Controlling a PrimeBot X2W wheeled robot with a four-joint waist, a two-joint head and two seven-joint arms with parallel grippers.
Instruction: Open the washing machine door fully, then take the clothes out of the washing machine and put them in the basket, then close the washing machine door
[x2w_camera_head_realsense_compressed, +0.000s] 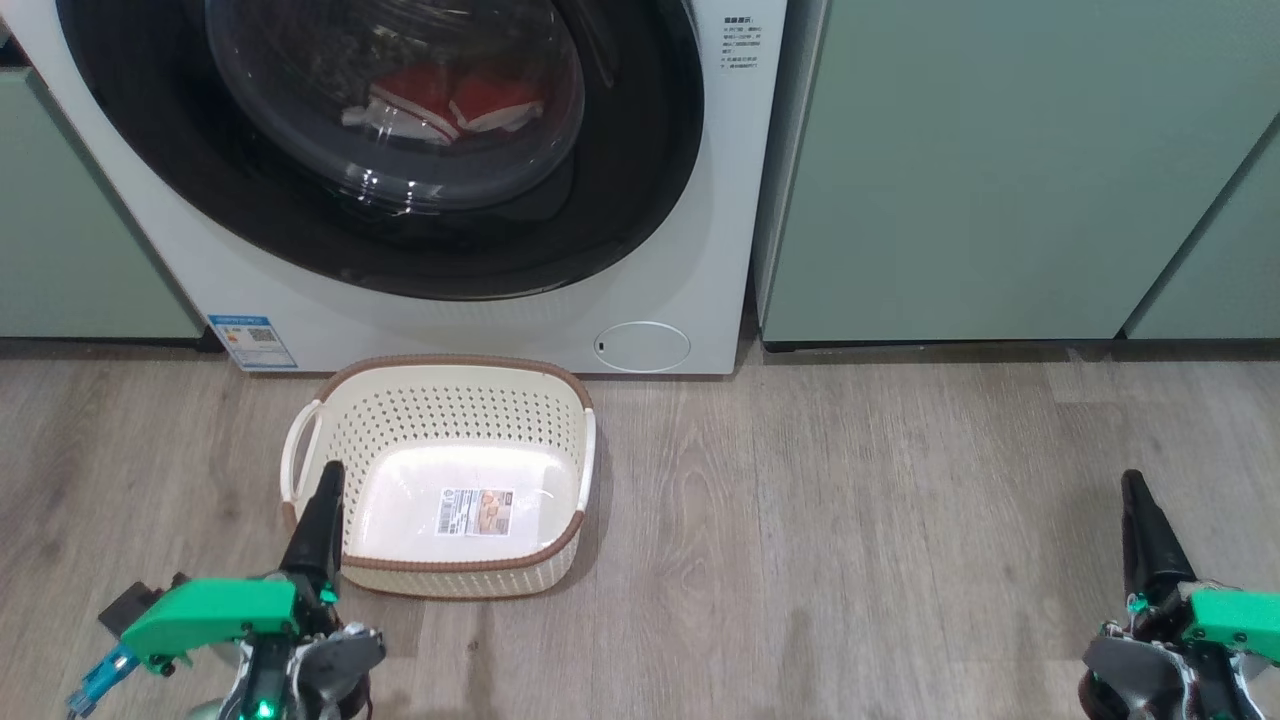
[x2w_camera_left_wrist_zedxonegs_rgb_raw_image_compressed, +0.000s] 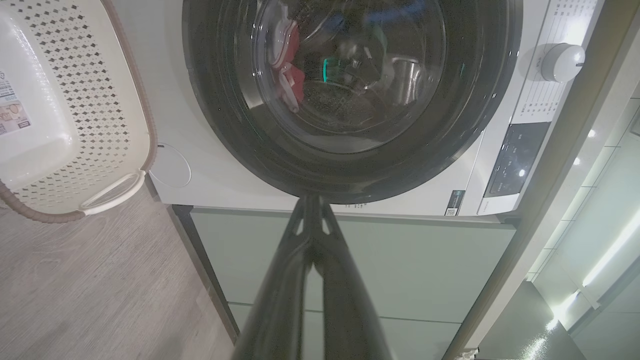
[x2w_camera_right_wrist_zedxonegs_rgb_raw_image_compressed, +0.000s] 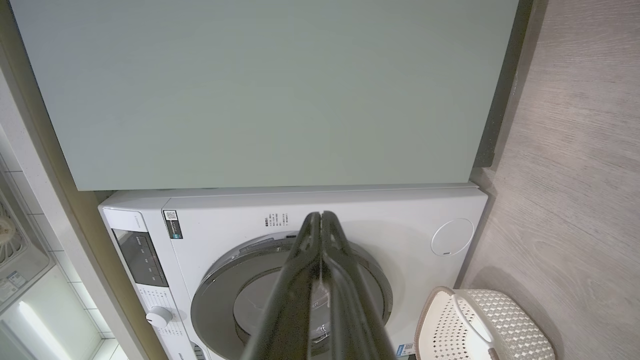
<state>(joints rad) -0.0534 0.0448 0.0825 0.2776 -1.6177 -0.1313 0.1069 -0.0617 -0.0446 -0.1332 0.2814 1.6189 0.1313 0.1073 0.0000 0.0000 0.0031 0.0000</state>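
Observation:
The white washing machine (x2w_camera_head_realsense_compressed: 700, 250) stands straight ahead with its black-rimmed door (x2w_camera_head_realsense_compressed: 640, 170) slightly ajar. Behind the glass lie the red clothes (x2w_camera_head_realsense_compressed: 450, 100) with white trim, and they also show as red clothes (x2w_camera_left_wrist_zedxonegs_rgb_raw_image_compressed: 292, 75) in the left wrist view. An empty cream basket (x2w_camera_head_realsense_compressed: 440, 400) with a brown rim sits on the floor before the machine. My left gripper (x2w_camera_head_realsense_compressed: 325, 500) is shut, low at the basket's near left corner. Far to the right, my right gripper (x2w_camera_head_realsense_compressed: 1135, 495) is shut above the bare floor. Both hold nothing.
Pale green cabinet doors (x2w_camera_head_realsense_compressed: 990, 170) flank the washer on both sides. Grey wood floor (x2w_camera_head_realsense_compressed: 850, 520) stretches between the basket and my right gripper. The washer's control dial (x2w_camera_left_wrist_zedxonegs_rgb_raw_image_compressed: 562, 61) and panel appear in the left wrist view.

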